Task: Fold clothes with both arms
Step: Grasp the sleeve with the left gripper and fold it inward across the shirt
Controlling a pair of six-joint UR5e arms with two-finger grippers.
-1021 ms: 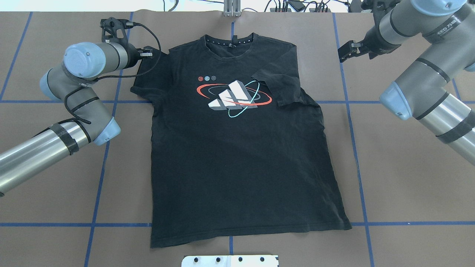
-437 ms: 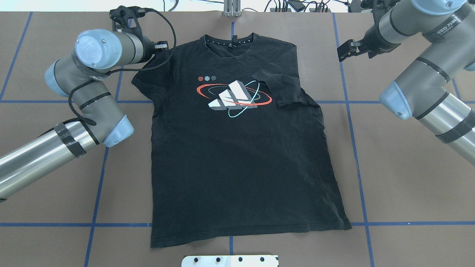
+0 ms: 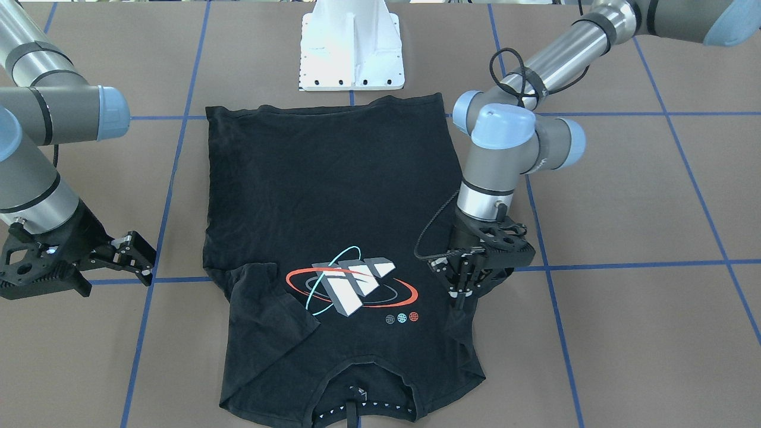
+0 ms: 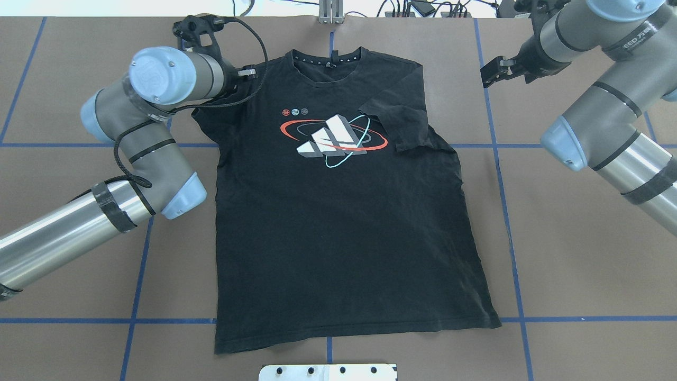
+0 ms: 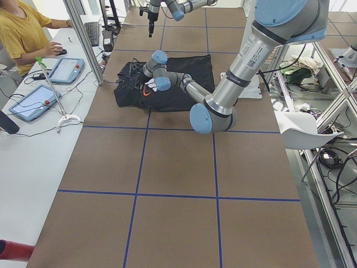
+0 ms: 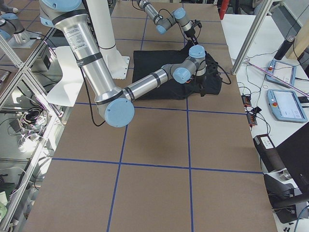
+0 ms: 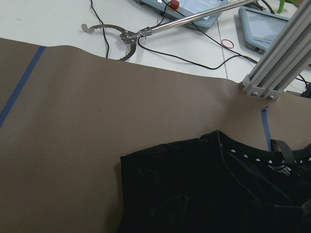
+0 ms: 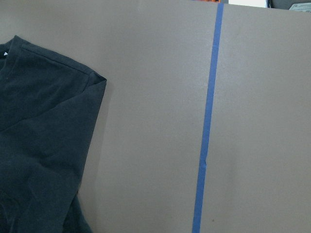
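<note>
Left gripper (image 3: 459, 291) clenched on the black T-shirt (image 4: 338, 227)
The shirt lies flat and print up on the brown surface (image 4: 555, 238), its sleeve fabric pinched directly under the left fingertips. The right gripper (image 3: 138, 255) hangs spread and empty, with the folded-in other sleeve off to its side, not touching

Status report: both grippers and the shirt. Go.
Left gripper shut on T-shirt sleeve, fabric lifted. Right gripper open, beside the T-shirt. Other sleeve folded onto chest. Left arm's cable loops over T-shirt.
</note>
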